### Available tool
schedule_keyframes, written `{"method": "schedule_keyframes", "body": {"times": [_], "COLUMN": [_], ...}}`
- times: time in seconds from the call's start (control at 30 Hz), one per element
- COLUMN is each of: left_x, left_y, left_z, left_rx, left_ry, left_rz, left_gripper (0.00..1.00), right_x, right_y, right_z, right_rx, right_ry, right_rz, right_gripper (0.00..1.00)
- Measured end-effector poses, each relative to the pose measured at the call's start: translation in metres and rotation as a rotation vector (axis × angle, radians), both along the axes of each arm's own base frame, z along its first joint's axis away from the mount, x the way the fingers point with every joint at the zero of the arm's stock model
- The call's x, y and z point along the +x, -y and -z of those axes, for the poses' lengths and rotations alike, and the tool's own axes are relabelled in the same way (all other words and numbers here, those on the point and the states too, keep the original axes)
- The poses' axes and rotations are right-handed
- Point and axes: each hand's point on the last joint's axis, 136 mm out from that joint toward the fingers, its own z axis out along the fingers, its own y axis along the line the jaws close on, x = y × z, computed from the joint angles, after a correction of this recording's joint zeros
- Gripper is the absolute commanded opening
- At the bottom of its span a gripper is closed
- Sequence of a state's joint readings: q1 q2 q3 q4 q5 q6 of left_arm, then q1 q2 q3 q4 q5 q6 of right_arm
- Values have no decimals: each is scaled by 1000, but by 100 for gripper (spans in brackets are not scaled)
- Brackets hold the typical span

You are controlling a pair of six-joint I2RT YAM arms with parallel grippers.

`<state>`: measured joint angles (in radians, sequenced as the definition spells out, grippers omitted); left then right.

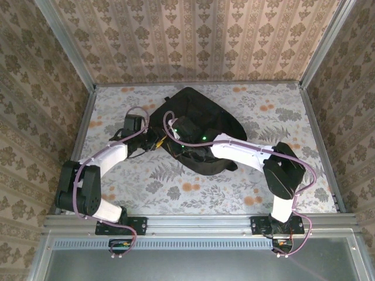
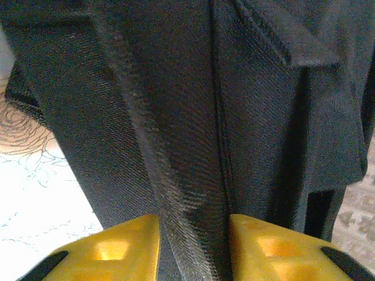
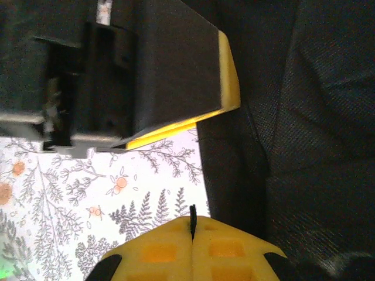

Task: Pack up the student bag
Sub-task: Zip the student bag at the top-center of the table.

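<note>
The student bag (image 1: 202, 111), a soft black backpack, lies in the middle of the table. At the bag's left edge, my left gripper (image 1: 157, 141) has a fold of the bag's black fabric (image 2: 187, 175) filling the gap between its yellow fingers (image 2: 117, 252), and it is shut on that fold (image 2: 193, 228). My right gripper (image 3: 192, 225) is shut with its pads together, and a thin black tab (image 3: 192, 215) pokes out between them. It sits just left of the bag's side (image 3: 304, 146). The left gripper's yellow finger (image 3: 228, 76) is right above it.
The floral tablecloth (image 1: 176, 187) is bare in front of the bag. Patterned walls enclose the table on three sides. My right arm (image 1: 246, 153) reaches across the bag's lower half, and my left arm (image 1: 108, 158) comes in from the left.
</note>
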<state>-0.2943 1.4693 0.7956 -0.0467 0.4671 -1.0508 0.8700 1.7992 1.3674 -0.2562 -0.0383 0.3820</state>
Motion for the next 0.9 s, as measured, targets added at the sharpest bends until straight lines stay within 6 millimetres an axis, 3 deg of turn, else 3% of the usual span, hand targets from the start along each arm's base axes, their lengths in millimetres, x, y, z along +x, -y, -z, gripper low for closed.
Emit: {"method": "schedule_keyframes", "body": {"times": [0.17,0.5,0.73,0.9], "left_x": [10,16,15,19], "left_y": [2,-8,-19,-31], "left_z": [-7,-10,-8,-10], "left_rx": [25,73,83,125], "left_ry": [3,-27,-53,-74], "left_rz": [2,7,-3,-17], "left_gripper": [0,0,0,0], "right_x": [-17,-42,-54,-73], "right_y": [10,37,47,61], "right_z": [-3,-14,-17,-24], "right_rx": [14,0,24,54], "right_ry": [35,163,181,192], "right_rz": [-77,-210,-256,-281], "right_gripper": [0,0,0,0]}}
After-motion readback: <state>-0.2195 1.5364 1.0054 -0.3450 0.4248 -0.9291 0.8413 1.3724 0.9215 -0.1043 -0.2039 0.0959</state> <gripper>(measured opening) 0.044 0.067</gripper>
